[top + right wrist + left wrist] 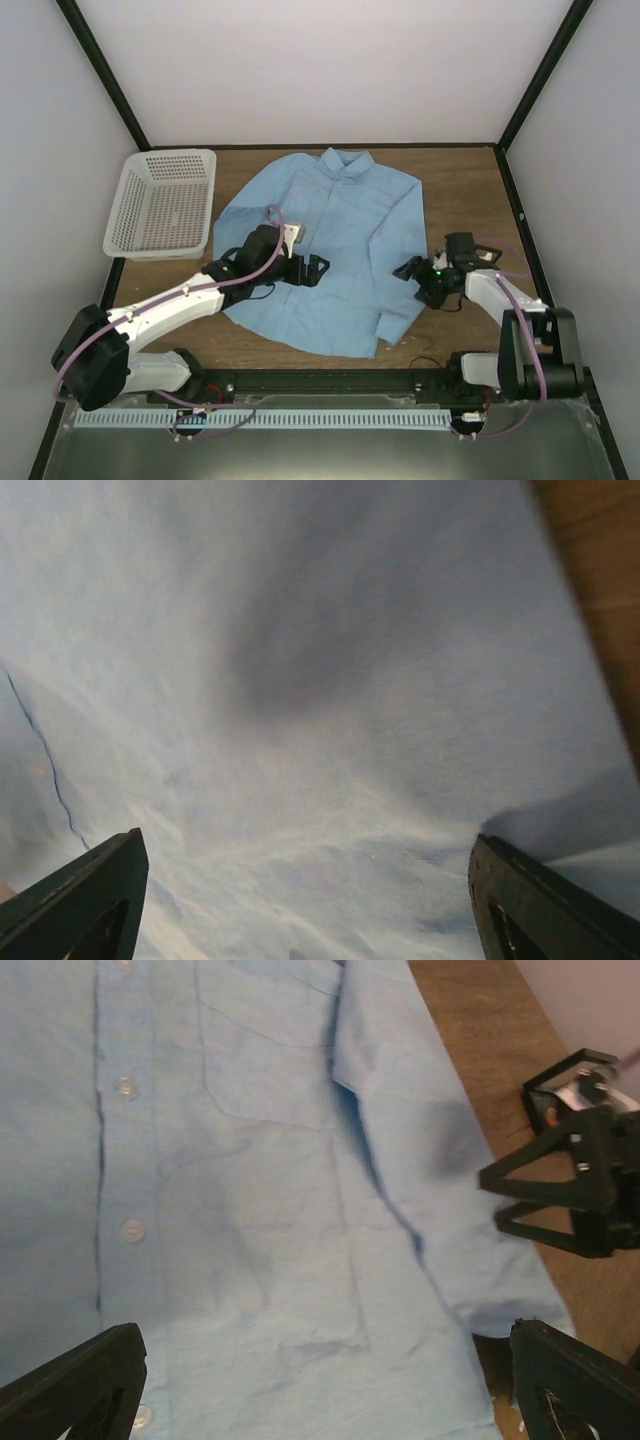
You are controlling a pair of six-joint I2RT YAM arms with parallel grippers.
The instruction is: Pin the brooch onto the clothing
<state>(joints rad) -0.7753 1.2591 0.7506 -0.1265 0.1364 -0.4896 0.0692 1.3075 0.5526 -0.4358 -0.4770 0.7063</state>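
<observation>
Progress is judged to be at an early stage. No tiny round orange-red brooch can be made out in any view, neither on the fabric nor between any fingers. Its place therefore cannot be told, and the pinning is taken as not yet done.

A light blue long-sleeved button-front shirt is laid flat on the brown wooden bench, front up and collar away from the arms. A white plastic mesh basket is set just beside its far left shoulder.

The left end effector is held over the lower front of the shirt, its fingers spread wide with nothing between them. The button placket and the chest pocket are seen ahead of it. The right end effector is held at the edge of the sleeve on the right side, likewise spread and empty, with only blue cloth under it.

By this reading the whole task is left. The brooch must be found and taken up, brought to the shirt, and fastened.
</observation>
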